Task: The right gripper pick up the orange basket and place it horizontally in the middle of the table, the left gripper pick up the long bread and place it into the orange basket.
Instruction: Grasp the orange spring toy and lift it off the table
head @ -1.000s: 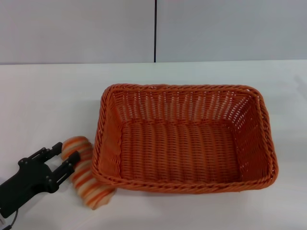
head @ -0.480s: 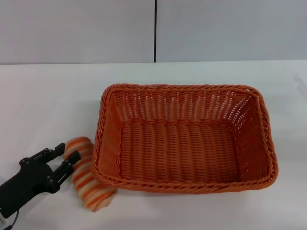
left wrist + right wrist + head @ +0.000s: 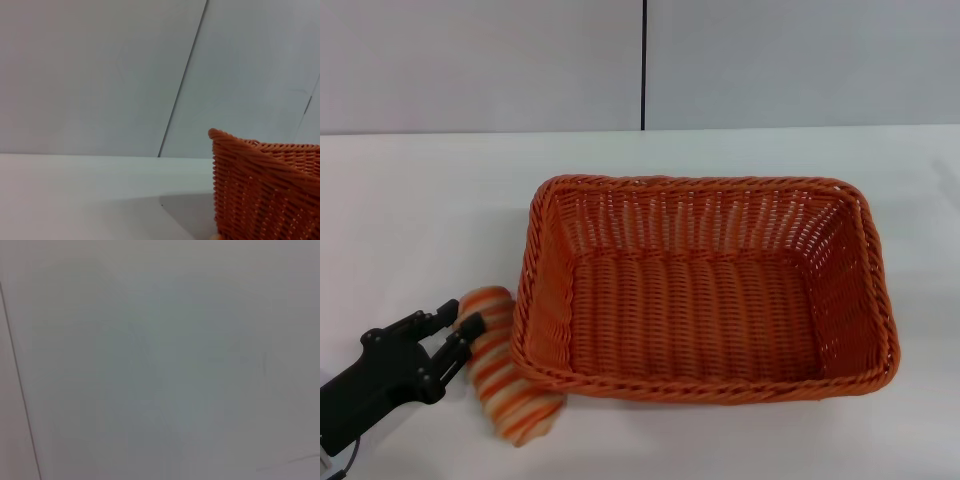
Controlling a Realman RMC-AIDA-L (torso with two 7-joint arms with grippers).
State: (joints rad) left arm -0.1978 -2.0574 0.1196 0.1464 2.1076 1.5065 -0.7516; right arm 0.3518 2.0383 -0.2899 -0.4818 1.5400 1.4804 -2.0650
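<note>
The orange basket (image 3: pixel 705 290) lies lengthwise across the middle of the white table (image 3: pixel 420 200), and nothing is inside it. One of its corners (image 3: pixel 265 190) shows in the left wrist view. The long bread (image 3: pixel 505 370), striped cream and orange, lies on the table against the basket's near left corner. My left gripper (image 3: pixel 460 320) is closing at the lower left, its fingertips at the loaf's far end and its fingers not around the loaf. The right gripper is out of view; its wrist view shows only a grey wall.
A grey wall (image 3: pixel 480 60) with a dark vertical seam (image 3: pixel 644 60) stands behind the table's far edge. Bare tabletop lies to the left of the basket and behind it.
The left gripper has stayed in place and its fingers have partly closed. The bread has shifted a little and its near end has swung toward the front edge. The basket has not moved.
</note>
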